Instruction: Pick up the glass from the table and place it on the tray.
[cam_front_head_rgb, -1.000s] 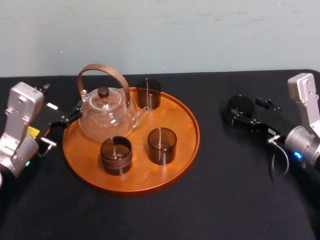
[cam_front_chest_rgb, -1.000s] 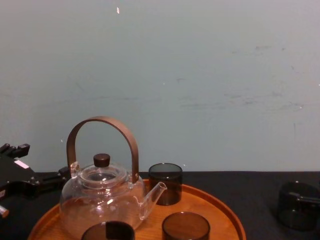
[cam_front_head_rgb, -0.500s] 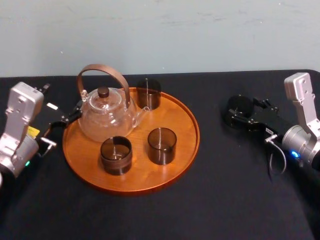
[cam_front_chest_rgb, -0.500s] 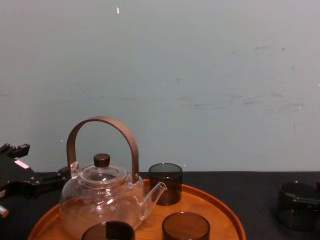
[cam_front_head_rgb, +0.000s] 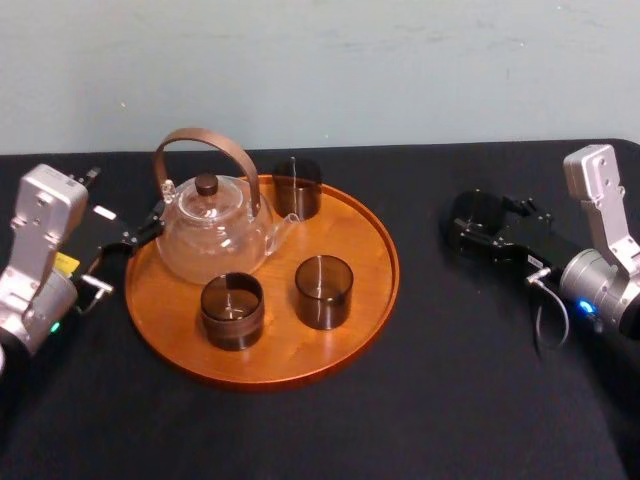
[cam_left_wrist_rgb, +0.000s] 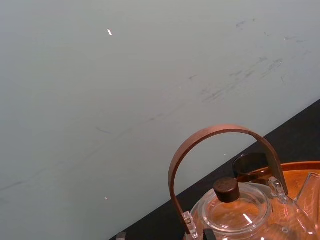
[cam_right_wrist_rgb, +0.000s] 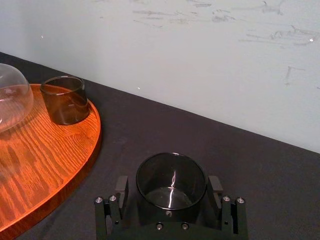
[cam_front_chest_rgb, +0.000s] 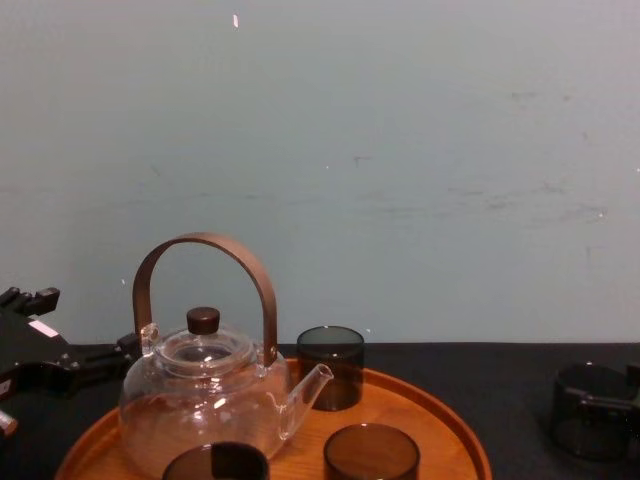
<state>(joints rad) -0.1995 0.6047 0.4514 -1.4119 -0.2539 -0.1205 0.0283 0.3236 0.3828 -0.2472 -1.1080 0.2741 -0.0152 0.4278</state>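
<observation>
You see the tray (cam_front_head_rgb: 370, 250) left of centre on the table (cam_front_head_rgb: 450, 400); on it, the teapot (cam_front_head_rgb: 212, 235) rear-left, three glasses (cam_front_head_rgb: 324, 291) beside it. The fourth glass (cam_front_head_rgb: 476, 213) stands on the table, well right of the tray.

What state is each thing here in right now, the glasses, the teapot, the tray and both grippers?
Right gripper: open, straddling the loose glass.
Loose glass: upright on the table, not gripped yet.
Left gripper: idle by the tray, at its left rim.
Tray: flat on the table.
Teapot: upright on the tray, lid on.
Back glass, front left glass, front right glass: upright on the tray.
</observation>
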